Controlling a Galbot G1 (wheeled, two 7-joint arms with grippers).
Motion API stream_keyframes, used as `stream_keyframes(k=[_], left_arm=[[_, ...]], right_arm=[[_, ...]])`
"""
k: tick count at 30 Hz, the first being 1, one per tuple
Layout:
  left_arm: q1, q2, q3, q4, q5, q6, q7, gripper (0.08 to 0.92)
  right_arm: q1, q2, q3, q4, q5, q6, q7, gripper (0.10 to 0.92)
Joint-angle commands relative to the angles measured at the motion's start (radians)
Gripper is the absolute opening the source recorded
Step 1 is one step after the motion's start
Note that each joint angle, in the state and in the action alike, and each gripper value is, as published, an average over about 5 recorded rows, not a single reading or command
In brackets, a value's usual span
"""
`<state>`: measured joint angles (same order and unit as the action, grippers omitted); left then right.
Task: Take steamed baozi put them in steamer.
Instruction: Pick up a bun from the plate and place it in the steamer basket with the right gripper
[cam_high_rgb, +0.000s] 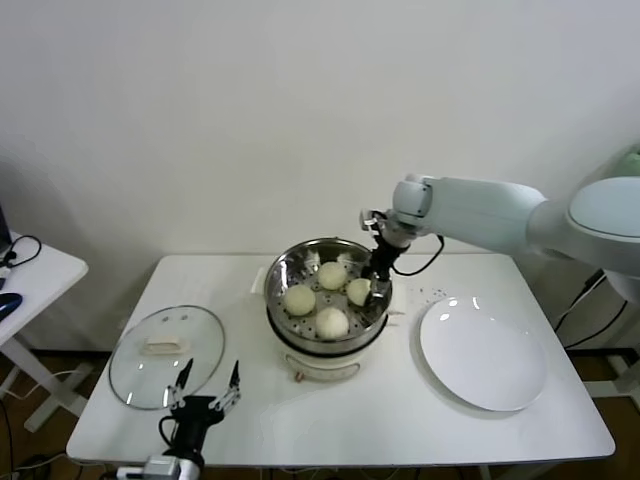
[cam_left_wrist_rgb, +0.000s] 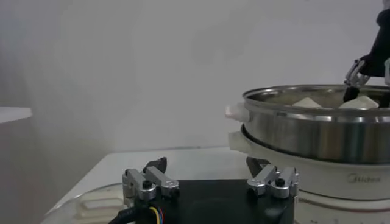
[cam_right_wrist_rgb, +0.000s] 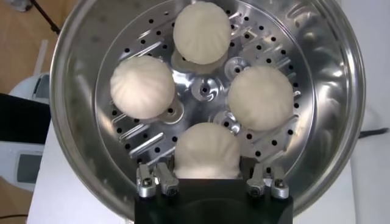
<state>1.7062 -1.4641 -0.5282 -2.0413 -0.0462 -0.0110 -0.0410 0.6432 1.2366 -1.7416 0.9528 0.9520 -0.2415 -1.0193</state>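
Note:
The steamer (cam_high_rgb: 285, 262) stands mid-table, a shiny steel pot on a cream base, with several cream-white baozi on its perforated tray (cam_right_wrist_rgb: 204, 88). My right gripper (cam_high_rgb: 378, 286) reaches down inside the pot at its right side. In the right wrist view its jaws (cam_right_wrist_rgb: 207, 169) are shut against both sides of the nearest baozi (cam_right_wrist_rgb: 207, 149), which rests on the tray. The other baozi (cam_right_wrist_rgb: 141, 86) (cam_right_wrist_rgb: 202, 30) (cam_right_wrist_rgb: 261, 97) lie free around the centre. My left gripper (cam_high_rgb: 206, 386) hovers low at the table's front left, open and empty, with the steamer off to its right.
A round glass lid (cam_high_rgb: 165, 355) with a pale handle lies at the left, just behind the left gripper. A flat white plate (cam_high_rgb: 482, 352) sits right of the steamer. A small white side table (cam_high_rgb: 35, 268) stands farther left.

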Motion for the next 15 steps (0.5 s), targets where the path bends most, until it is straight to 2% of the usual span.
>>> stream_keyframes(k=[1,6,11,15], left_arm=[[-0.001,-0.002,0.002,0.0,0.001,0.001,0.0,0.823],[0.001,-0.003,0.003,-0.001,0.002,0.001,0.0,0.823],[0.003,-0.004,0.002,-0.003,0.002,0.0,0.0,0.823],[0.003,-0.004,0.002,-0.003,0.002,0.001,0.0,0.823]], right_arm=[[0.005,-0.013,-0.006,0.016,-0.015,0.001,0.002,0.687],[-0.003,-0.013,0.001,0.021,-0.016,0.002,0.014,0.702],[-0.004,-0.01,0.012,0.018,-0.015,0.003,0.013,0.798],[0.007,-0.012,0.018,0.019,-0.006,0.004,0.003,0.82]])
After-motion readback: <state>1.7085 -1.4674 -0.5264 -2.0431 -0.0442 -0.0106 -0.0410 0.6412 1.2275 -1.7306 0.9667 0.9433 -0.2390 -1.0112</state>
